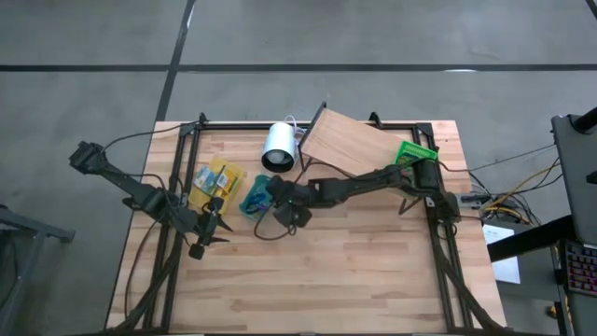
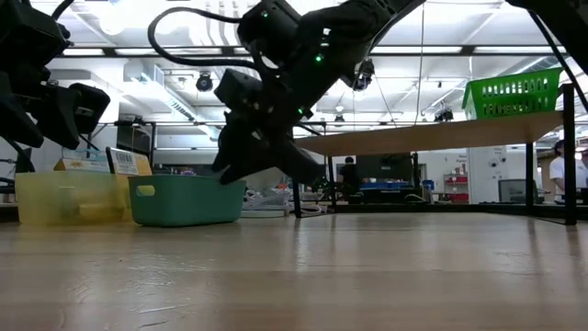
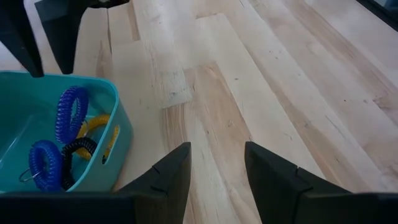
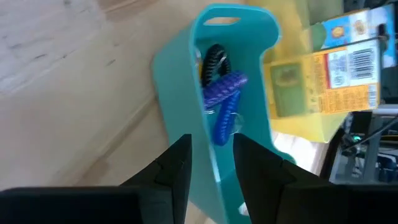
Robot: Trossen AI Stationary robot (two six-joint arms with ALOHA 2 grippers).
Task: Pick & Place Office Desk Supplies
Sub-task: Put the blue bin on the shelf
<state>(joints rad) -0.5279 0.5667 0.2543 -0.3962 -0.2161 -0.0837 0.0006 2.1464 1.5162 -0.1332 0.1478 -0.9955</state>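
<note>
A teal bin (image 1: 252,201) stands left of the table's middle. It holds blue coiled loops (image 3: 69,112), a black one (image 3: 78,149) and a yellow one (image 3: 93,124). In the right wrist view my right gripper (image 4: 211,158) is open, its fingers on either side of the bin's wall (image 4: 180,81). The low view shows its tips just over the rim (image 2: 184,181). My left gripper (image 3: 216,165) is open over bare wood, on the near-left side of the bin. A green basket stands at the far right.
A clear yellow bin (image 1: 216,182) with yellow boxes (image 4: 348,56) stands against the teal bin's left side. A white cylinder (image 1: 278,147) and a slanted wooden board (image 1: 340,140) are at the far edge. Bare wood (image 1: 354,261) spreads across the near half.
</note>
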